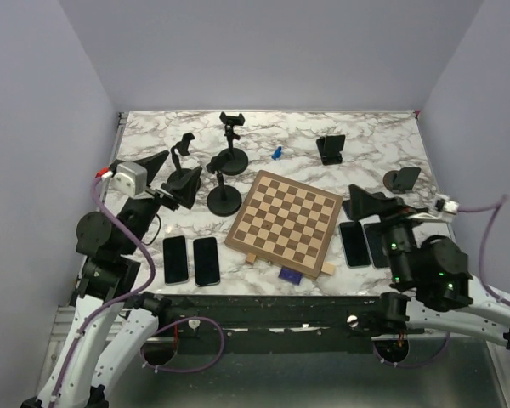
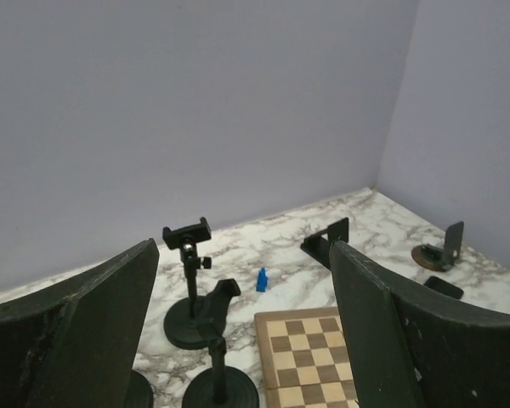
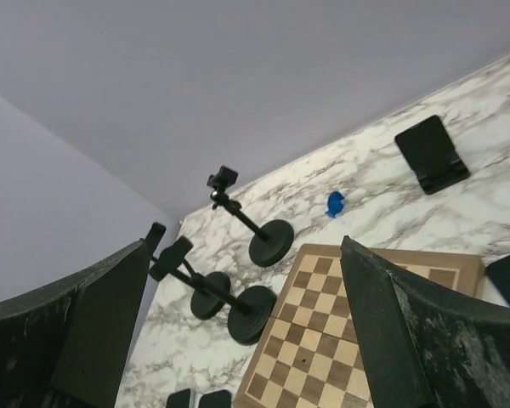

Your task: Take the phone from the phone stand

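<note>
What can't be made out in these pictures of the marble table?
- Small blue object: too small in every view to identify.
- Dark blue item, top view: mostly hidden under the wooden chessboard.
- Rightmost black phone, top view: partly covered by the right arm.
- Leftmost black pole stand, top view: base hidden behind the left fingers.

Robotics test cell: marble-pattern worktop (image 1: 382, 127) enclosed by plain lavender walls (image 1: 280, 51), with two bench-mounted arms (image 1: 110, 255).
</note>
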`<state>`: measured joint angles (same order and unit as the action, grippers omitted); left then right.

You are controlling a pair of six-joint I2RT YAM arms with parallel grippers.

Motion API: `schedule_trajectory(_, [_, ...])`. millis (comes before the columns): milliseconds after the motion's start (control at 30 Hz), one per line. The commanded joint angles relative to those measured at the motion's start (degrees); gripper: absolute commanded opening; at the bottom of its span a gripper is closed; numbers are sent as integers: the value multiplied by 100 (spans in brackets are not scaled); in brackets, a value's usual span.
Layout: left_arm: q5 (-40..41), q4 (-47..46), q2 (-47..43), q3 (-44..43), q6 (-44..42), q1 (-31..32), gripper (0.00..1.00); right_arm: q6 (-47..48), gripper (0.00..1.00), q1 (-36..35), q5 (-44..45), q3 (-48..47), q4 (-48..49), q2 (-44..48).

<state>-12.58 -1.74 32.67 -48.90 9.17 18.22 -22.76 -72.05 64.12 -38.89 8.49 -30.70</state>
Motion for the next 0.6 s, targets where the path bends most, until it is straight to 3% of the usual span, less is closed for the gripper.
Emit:
schedule_trajectory(0, [1075, -537, -481, 335, -181, 42, 90, 272, 100, -25, 717, 119, -1198, 1116])
schedule_trajectory(267, [1984, -1006, -1043, 805, -334, 66, 90, 588, 100, -25, 472, -83, -1578, 1879])
schedule_trajectory(567, [2154, -1065, -1142, 861, -346, 77, 90, 725, 100, -20, 294, -53, -1526, 1904])
